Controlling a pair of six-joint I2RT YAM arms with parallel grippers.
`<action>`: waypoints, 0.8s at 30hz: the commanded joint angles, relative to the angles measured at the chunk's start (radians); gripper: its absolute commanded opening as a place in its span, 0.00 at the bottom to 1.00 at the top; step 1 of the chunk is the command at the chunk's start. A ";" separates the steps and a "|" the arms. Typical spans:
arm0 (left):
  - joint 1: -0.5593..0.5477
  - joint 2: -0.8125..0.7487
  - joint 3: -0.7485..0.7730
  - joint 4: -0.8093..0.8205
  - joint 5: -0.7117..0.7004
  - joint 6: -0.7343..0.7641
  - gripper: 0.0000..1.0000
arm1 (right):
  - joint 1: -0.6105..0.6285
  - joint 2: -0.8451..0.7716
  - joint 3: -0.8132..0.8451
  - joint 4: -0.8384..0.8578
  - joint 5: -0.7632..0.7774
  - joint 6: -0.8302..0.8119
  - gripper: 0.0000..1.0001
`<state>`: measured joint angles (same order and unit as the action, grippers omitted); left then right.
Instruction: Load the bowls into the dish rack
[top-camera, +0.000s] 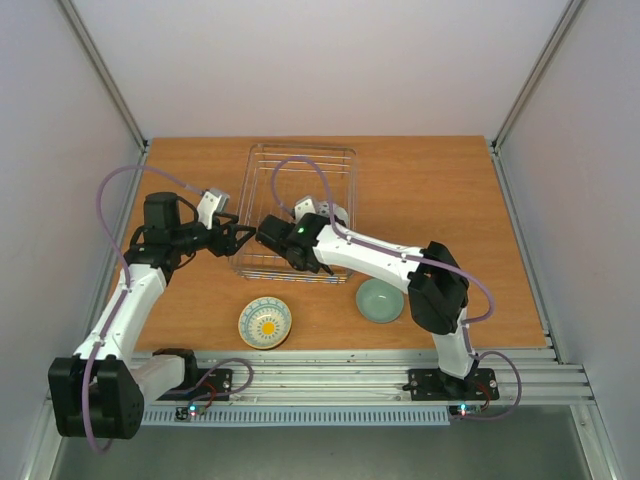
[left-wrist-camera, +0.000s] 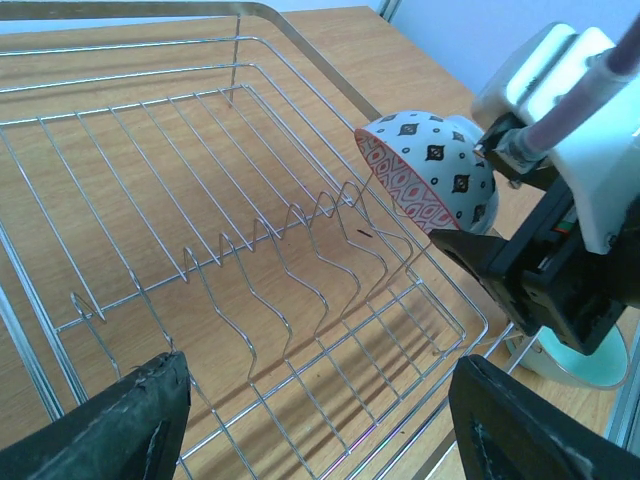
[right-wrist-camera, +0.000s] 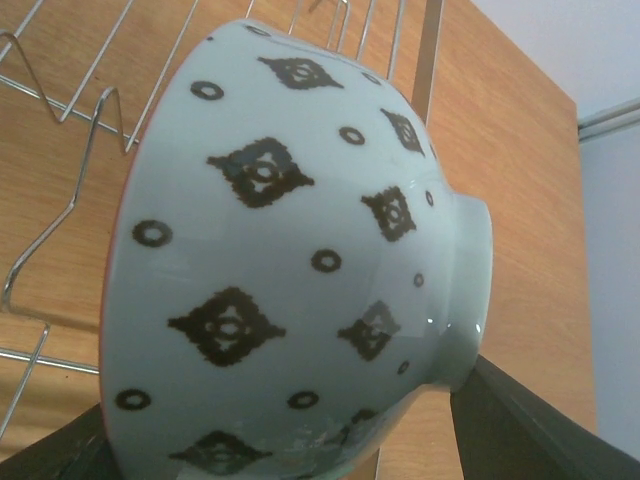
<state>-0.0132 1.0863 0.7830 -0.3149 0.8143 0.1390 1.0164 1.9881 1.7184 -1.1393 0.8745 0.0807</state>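
My right gripper (top-camera: 290, 246) is shut on a white bowl (left-wrist-camera: 432, 172) with dark diamond marks outside and a red pattern inside. It holds the bowl on its side, over the right side of the silver wire dish rack (top-camera: 300, 149). In the right wrist view the bowl (right-wrist-camera: 300, 250) fills the frame between my fingers (right-wrist-camera: 530, 430), with the rack's prongs (right-wrist-camera: 60, 100) behind it. My left gripper (top-camera: 238, 238) is open and empty at the rack's left near corner; its view looks across the rack's bare floor and prongs (left-wrist-camera: 250, 260). In the top view the arm largely hides the held bowl.
A cream-yellow bowl with a teal-yellow inside (top-camera: 265, 322) and a mint green bowl (top-camera: 380, 300) stand on the wooden table (top-camera: 450, 200) in front of the rack. The mint bowl also shows in the left wrist view (left-wrist-camera: 585, 365). Grey walls enclose the table on three sides.
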 joint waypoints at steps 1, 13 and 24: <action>0.002 0.004 -0.010 0.032 0.012 0.014 0.72 | -0.021 0.007 0.003 0.044 0.009 -0.004 0.01; 0.001 0.008 -0.011 0.030 0.017 0.017 0.72 | -0.053 0.133 0.025 0.126 -0.108 -0.038 0.04; 0.001 0.016 -0.014 0.031 0.020 0.019 0.72 | -0.049 0.138 0.010 0.168 -0.116 -0.041 0.91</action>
<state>-0.0132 1.0912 0.7830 -0.3149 0.8200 0.1429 0.9676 2.1189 1.7401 -1.0367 0.8013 0.0471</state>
